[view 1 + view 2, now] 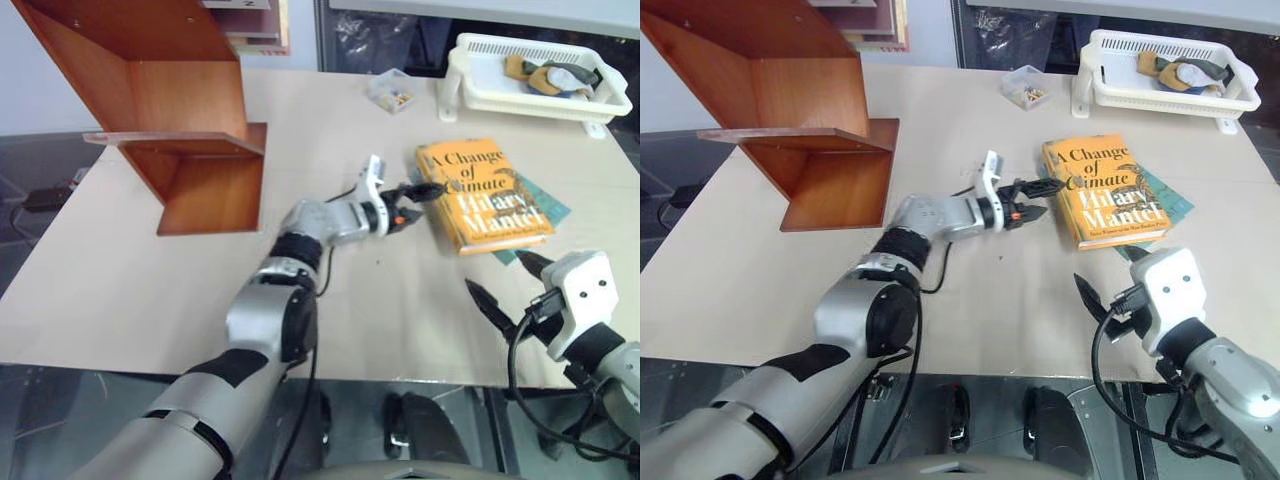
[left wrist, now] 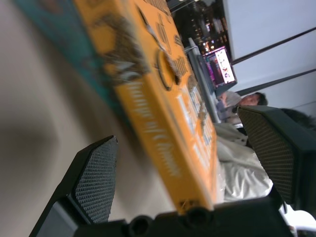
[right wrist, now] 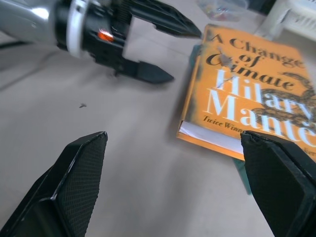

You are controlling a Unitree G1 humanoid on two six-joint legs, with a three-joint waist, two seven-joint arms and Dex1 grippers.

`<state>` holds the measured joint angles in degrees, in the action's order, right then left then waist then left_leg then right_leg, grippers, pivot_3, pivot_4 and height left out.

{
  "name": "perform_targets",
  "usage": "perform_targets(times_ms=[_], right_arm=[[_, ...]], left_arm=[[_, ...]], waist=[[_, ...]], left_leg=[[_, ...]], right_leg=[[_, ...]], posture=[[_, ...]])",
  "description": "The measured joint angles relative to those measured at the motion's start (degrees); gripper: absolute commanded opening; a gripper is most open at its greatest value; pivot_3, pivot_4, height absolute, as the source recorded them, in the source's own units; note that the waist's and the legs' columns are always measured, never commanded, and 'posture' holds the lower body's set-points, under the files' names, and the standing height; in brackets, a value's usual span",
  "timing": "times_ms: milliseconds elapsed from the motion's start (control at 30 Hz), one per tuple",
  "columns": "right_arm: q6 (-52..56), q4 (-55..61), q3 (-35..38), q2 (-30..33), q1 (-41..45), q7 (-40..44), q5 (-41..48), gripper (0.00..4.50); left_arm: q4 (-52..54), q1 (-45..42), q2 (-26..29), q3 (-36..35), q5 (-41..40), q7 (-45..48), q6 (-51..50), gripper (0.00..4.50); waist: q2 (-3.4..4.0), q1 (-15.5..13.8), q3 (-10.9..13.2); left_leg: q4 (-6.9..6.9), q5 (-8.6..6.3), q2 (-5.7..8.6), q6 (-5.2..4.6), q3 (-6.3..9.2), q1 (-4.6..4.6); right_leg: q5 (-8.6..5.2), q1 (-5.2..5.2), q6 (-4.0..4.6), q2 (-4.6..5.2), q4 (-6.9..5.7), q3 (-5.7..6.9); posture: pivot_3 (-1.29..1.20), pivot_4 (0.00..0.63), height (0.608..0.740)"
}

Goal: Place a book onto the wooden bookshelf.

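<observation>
The book (image 1: 487,196), orange-yellow with "A Change of Climate" and "Hilary Mantel" on its cover, lies flat on the table (image 1: 150,290) at the right, on top of a teal book (image 1: 549,207). My left gripper (image 1: 428,205) reaches level to the book's left edge and is open. In the left wrist view that edge (image 2: 163,123) sits between its spread fingers (image 2: 94,182). My right gripper (image 1: 500,275) hangs open near the table's front edge, short of the book, with nothing in it. The wooden bookshelf (image 1: 190,110) stands at the table's back left.
A white plastic basket (image 1: 470,80) holding a few items stands at the back right. A small clear box (image 1: 392,90) sits beside it. The table's front edge (image 1: 350,378) runs just under my right gripper.
</observation>
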<state>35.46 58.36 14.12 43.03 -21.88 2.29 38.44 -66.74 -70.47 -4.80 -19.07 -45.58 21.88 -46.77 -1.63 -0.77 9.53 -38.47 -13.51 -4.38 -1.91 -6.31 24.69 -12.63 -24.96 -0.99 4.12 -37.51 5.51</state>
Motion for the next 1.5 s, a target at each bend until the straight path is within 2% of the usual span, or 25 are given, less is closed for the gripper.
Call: perform_targets(times_ms=[233,533,733,867,900,1000,1033,1133,1167,1500], right_arm=[[-4.7,0.0,-5.5,4.4,1.1,-11.3,2.0,4.44],[-3.5,0.0,-7.2,6.4,4.1,-16.9,3.7,4.44],[-4.3,0.0,-7.1,8.5,2.3,-19.1,5.0,4.44],[-5.2,0.0,-7.1,10.2,2.0,-20.8,5.9,4.50],[-5.6,0.0,-7.1,10.6,2.0,-21.2,6.1,4.50],[-6.2,0.0,-7.1,11.4,1.9,-22.5,6.7,4.50],[-6.4,0.0,-7.1,11.7,1.9,-22.7,6.9,4.50],[-6.9,0.0,-7.1,12.8,1.9,-23.8,7.5,4.50],[-7.0,0.0,-7.1,13.3,2.0,-24.2,7.9,4.50],[-7.2,0.0,-7.4,17.0,5.0,-27.8,12.6,4.50]], left_arm=[[-6.3,-2.2,-3.8,-5.0,2.6,-1.0,8.7,4.50],[-8.9,-2.5,-4.1,-10.5,3.4,-4.0,11.7,4.50],[-9.4,-2.5,-4.3,-10.9,5.3,-3.4,12.0,4.50],[-9.5,-2.5,-4.4,-10.9,6.3,-2.7,11.6,3.52],[-9.5,-2.5,-4.4,-10.9,6.6,-2.4,11.5,2.94],[-9.7,-2.5,-4.4,-11.4,7.3,-2.2,11.1,1.76],[-9.8,-2.6,-4.4,-11.6,7.3,-2.1,11.1,1.18],[-9.9,-2.9,-4.5,-12.2,7.3,-1.8,10.8,0.23],[-9.9,-3.0,-4.5,-12.5,7.3,-1.6,10.6,0.06],[-9.9,-3.5,-4.4,-13.1,7.8,-0.9,8.4,0.06]], waist=[[-0.09,0.1,0.1],[-0.12,-0.1,0.1],[-0.12,-0.1,0.1],[-0.12,-0.1,0.1],[-0.12,-0.1,0.1],[-0.12,-0.1,0.1],[-0.12,-0.1,0.1],[-0.12,-0.1,0.1],[-0.12,-0.1,0.1],[-0.12,-0.1,0.1]], left_leg=[[-0.04,0.00,0.06,-0.01,0.23,0.01],[-0.04,-0.01,0.14,-0.02,0.28,0.08],[-0.06,-0.01,0.14,-0.02,0.30,0.04],[-0.08,-0.01,0.14,-0.02,0.31,0.03],[-0.08,-0.01,0.14,-0.02,0.32,0.03],[-0.09,-0.01,0.13,-0.02,0.31,0.03],[-0.10,-0.01,0.13,-0.02,0.31,0.03],[-0.12,-0.01,0.13,-0.02,0.32,0.03],[-0.13,-0.01,0.13,-0.02,0.31,0.03],[-0.27,-0.01,0.13,-0.02,0.35,0.04]], right_leg=[[0.00,0.00,0.00,-0.06,-0.01,0.00],[0.00,0.02,-0.01,-0.01,0.06,0.05],[0.00,0.08,-0.01,-0.01,0.04,0.07],[0.00,0.09,-0.01,-0.01,0.02,0.07],[0.00,0.09,-0.01,-0.02,0.01,0.08],[0.00,0.09,-0.01,-0.01,0.01,0.07],[0.00,0.09,-0.01,-0.01,0.01,0.07],[0.00,0.10,-0.01,-0.01,-0.01,0.07],[0.00,0.09,-0.01,-0.01,-0.02,0.07],[0.00,0.12,-0.01,-0.01,-0.13,0.08]], posture=[[0.00,0.150,0.740],[0.00,0.150,0.740],[0.00,0.150,0.740],[0.00,0.150,0.740],[0.00,0.150,0.740],[0.00,0.150,0.740],[0.00,0.150,0.740],[0.00,0.150,0.740],[0.00,0.150,0.740],[0.00,0.150,0.740]])
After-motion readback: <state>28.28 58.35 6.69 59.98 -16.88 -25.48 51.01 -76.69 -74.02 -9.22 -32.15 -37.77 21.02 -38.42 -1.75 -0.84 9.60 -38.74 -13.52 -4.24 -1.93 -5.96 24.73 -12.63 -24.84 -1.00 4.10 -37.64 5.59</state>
